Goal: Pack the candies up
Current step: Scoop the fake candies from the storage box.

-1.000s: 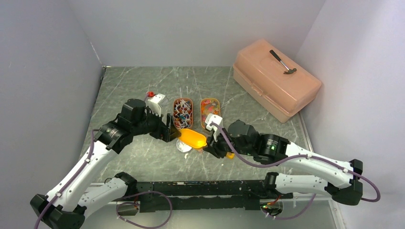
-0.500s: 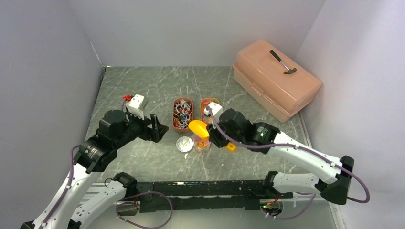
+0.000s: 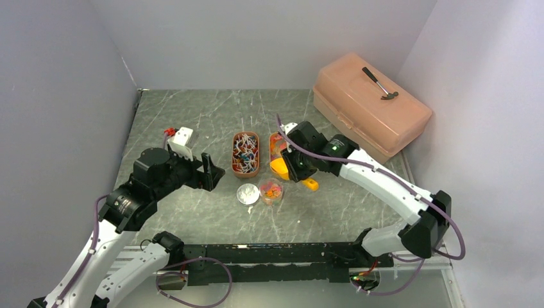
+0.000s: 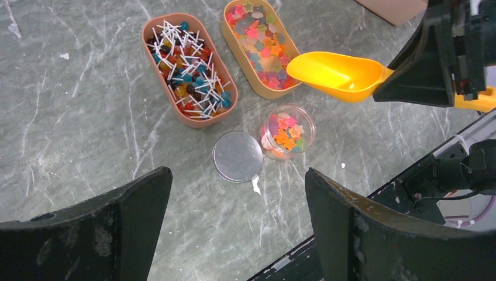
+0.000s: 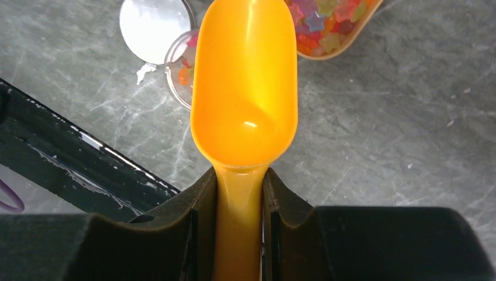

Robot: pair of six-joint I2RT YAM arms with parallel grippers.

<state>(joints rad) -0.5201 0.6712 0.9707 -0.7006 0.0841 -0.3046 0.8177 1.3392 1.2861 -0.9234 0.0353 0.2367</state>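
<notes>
Red, blue and orange lollipops on white sticks fill the left oval tray (image 3: 246,172). Orange, pink and yellow gummy candies (image 4: 260,47) fill the right oval tray (image 3: 274,138). A small clear jar (image 3: 271,191) in front of the trays holds some gummies (image 4: 287,133). My right gripper (image 3: 297,172) is shut on the handle of the orange scoop (image 5: 245,88). The scoop is empty and hangs above the near end of the gummy tray, just behind the jar (image 5: 180,73). My left gripper (image 3: 208,171) is open and empty, left of the trays.
The round white lid (image 3: 247,194) lies flat just left of the jar and shows in the right wrist view (image 5: 153,26). A salmon toolbox (image 3: 372,109) with a hammer (image 3: 380,83) on top stands at the back right. The black base rail (image 3: 269,253) runs along the near edge.
My right gripper has carried the scoop from above the jar back and right to the gummy tray's near end. My left gripper drew back left from the jar, then stayed still.
</notes>
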